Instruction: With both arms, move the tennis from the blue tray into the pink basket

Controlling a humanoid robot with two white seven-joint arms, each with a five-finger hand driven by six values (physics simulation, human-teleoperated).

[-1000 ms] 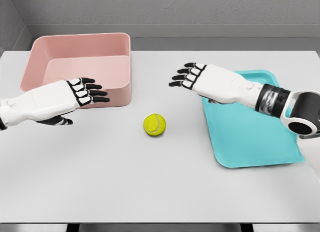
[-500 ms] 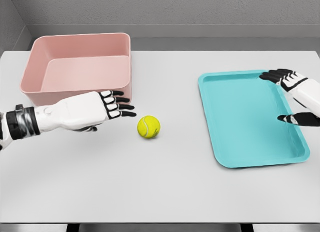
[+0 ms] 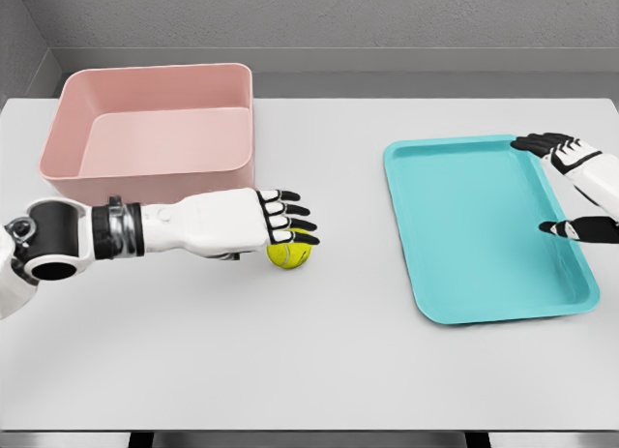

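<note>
A yellow-green tennis ball (image 3: 287,255) lies on the white table between the pink basket (image 3: 155,129) and the blue tray (image 3: 484,225). My left hand (image 3: 285,219) reaches over the ball from the left, fingers spread and partly covering its top; I cannot tell whether it touches the ball. My right hand (image 3: 566,187) hovers open at the tray's far right edge, holding nothing. The tray and the basket hold nothing.
The basket stands at the back left with tall walls, its near wall just behind my left forearm. The tray lies flat at the right. A grey wall runs behind the table's far edge.
My left arm has reached further right, from beside the basket to above the ball. The ball rolled slightly left. My right hand pulled back from mid-table to the tray's right edge.
</note>
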